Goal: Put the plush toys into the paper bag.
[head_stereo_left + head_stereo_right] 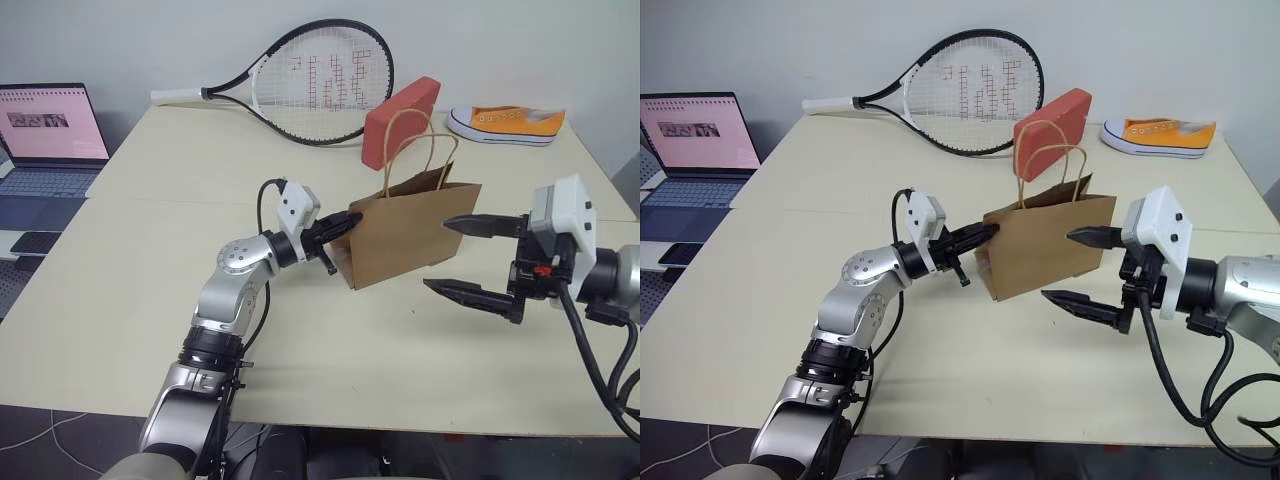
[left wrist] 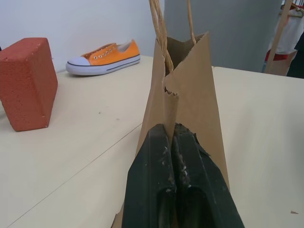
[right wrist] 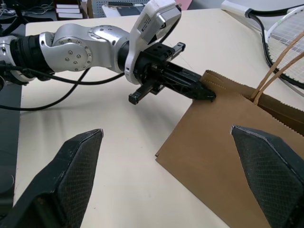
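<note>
Paper bag (image 1: pixel 405 235) upright on table (image 1: pixel 150 290); left tool (image 1: pixel 350 222) pinching its side edge

Left gripper (image 1: pixel 988 232) (clamped) on paper bag (image 1: pixel 1050 245)

Silver-jointed arms, black cables, white wrist housings, black-fingered left gripper (image 1: pixel 345 226).

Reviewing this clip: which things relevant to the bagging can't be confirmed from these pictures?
- Inside of the paper bag: its own walls hide it in both eye views, so whether any toy is in it can't be told.
- Bag opening: in the left wrist view the shut left claw pinches the bag's side edge, mouth seen edge-on.
- Bag handles: cut off by the right wrist view's edge.
- Bag's far side: hidden; the open right claw waits beside it.
</note>
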### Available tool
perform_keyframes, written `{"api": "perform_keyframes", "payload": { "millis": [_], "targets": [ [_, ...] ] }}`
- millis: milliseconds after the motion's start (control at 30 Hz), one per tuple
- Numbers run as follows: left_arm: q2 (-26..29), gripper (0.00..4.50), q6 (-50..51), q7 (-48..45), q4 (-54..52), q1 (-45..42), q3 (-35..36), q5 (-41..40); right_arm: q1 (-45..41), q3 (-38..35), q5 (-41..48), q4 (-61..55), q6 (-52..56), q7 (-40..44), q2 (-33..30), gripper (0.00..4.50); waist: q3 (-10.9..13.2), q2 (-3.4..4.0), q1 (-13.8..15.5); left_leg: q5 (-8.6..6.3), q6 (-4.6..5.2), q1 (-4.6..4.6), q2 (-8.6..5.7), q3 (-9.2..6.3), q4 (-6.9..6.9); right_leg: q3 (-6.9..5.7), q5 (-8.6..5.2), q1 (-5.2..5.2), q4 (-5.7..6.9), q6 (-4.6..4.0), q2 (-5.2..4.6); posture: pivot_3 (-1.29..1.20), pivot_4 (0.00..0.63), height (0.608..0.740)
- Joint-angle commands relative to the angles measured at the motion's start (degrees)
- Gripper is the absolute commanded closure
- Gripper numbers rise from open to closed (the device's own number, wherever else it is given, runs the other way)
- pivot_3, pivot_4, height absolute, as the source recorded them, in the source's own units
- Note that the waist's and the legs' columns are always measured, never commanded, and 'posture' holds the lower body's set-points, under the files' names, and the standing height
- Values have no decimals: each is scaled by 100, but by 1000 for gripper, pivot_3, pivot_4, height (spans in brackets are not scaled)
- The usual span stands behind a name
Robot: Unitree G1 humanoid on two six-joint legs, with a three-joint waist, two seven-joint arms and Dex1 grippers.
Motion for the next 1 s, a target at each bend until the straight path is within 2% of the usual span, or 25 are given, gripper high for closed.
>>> {"api": "perform_keyframes", "payload": {
  "millis": [33,167,533,867,1000],
  "targets": [
    [73,4454,36,-369,-21,-214,160,-306,175,-456,-99,-111,-121,-91,-46,0,0,0,2,0,0,1,0,1,0,1,0,0,0,0,0,0,150,740],
    [218,4454,346,-918,40,-360,231,-652,490,-973,11,-96,-1,94,-244,0,0,0,2,0,0,-3,0,0,0,0,0,-2,-1,0,0,0,150,740],
    [651,4454,1276,-2546,430,-824,87,-1196,1925,-3118,-63,-108,396,1083,-593,0,0,0,-1,0,0,-2,0,2,0,-1,-2,-1,-1,-2,0,0,150,740],
    [537,4454,1716,-2716,628,-1175,321,-1460,2325,-3544,-136,-127,402,1200,-579,0,1,-1,-7,0,0,-3,0,2,0,0,-6,-1,-1,-9,0,0,150,740],
    [564,4454,1347,-2725,811,-1013,95,-1069,2420,-3580,-151,-86,428,1298,-607,0,0,-1,-5,0,0,-2,1,1,-1,-1,-4,-2,0,-4,0,0,150,740]
  ]
}}
